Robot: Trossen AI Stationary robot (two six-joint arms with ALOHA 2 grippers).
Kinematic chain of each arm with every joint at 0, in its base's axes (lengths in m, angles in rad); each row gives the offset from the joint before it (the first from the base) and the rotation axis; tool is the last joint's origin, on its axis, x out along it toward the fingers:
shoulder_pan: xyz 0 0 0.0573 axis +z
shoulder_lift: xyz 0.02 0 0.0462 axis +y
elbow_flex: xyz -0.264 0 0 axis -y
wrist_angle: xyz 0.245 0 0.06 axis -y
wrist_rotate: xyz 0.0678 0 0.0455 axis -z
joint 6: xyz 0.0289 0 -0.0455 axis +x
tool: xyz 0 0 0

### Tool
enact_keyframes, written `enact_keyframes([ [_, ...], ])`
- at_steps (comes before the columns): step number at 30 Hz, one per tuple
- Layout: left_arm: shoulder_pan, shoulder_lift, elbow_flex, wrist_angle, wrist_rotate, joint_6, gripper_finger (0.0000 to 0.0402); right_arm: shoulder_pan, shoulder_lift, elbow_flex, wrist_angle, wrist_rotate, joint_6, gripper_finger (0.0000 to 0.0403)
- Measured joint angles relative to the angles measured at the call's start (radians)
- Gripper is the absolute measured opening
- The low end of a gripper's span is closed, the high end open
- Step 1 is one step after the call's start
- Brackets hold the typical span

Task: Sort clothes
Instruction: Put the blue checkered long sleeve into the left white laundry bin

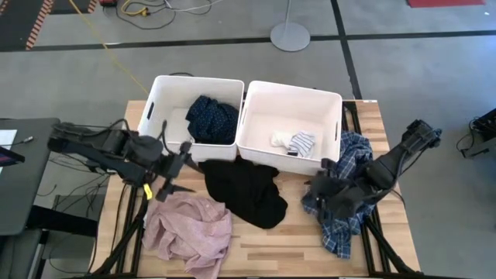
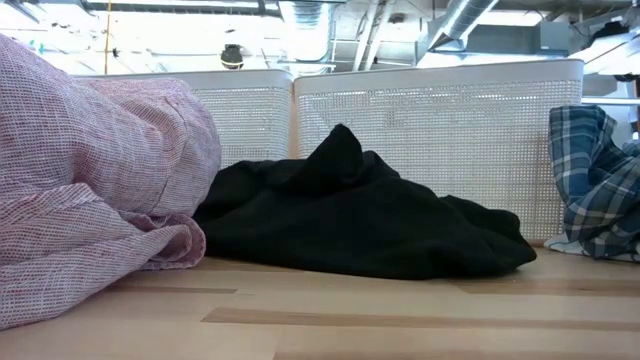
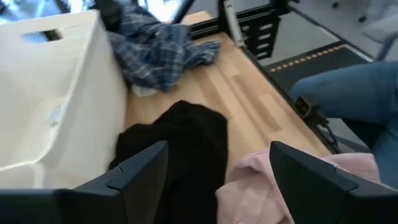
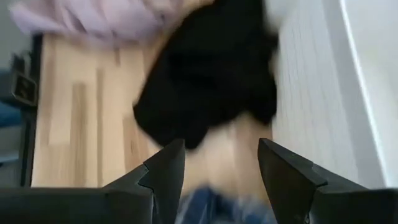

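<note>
A navy dotted garment [image 1: 211,118] lies in the left white bin [image 1: 163,89]. White and striped socks [image 1: 294,142] lie in the right bin [image 1: 333,101]. A black garment [image 1: 244,190] lies on the table in front of the bins; it also shows in the low view [image 2: 360,215]. A dusty-pink garment [image 1: 190,225] lies at the near left. A blue-white plaid shirt [image 1: 345,190] lies at the right. My left gripper [image 1: 180,167] is open and empty above the table between the pink and black garments. My right gripper [image 1: 322,177] is open over the plaid shirt's left part [image 4: 211,208], pointing toward the black garment [image 4: 205,81].
The two bins stand side by side along the table's far edge; their walls [image 2: 440,130] rise behind the clothes. Bare wood [image 1: 294,248] shows at the near middle of the table. A person's leg in jeans [image 3: 348,93] shows beyond the table's near edge.
</note>
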Motion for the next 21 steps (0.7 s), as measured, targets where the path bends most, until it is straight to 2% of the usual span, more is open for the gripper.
enact_keyframes([
  [7,-0.066,0.0,-0.119,0.125,0.0,-0.028,0.0274,0.079,0.0,0.0,-0.197,-0.125,0.291,0.0221],
  [13,-0.077,0.0,-0.204,0.203,0.0,-0.057,0.0274,0.17,0.0,0.0,-0.359,-0.193,0.517,0.0242],
  [17,-0.077,0.0,-0.255,0.253,0.0,-0.064,0.0274,0.229,-0.001,-0.021,-0.375,-0.201,0.628,0.0269],
  [21,-0.077,-0.001,-0.287,0.282,0.001,-0.075,0.0274,0.27,0.0,-0.114,-0.371,-0.274,0.737,0.0298],
])
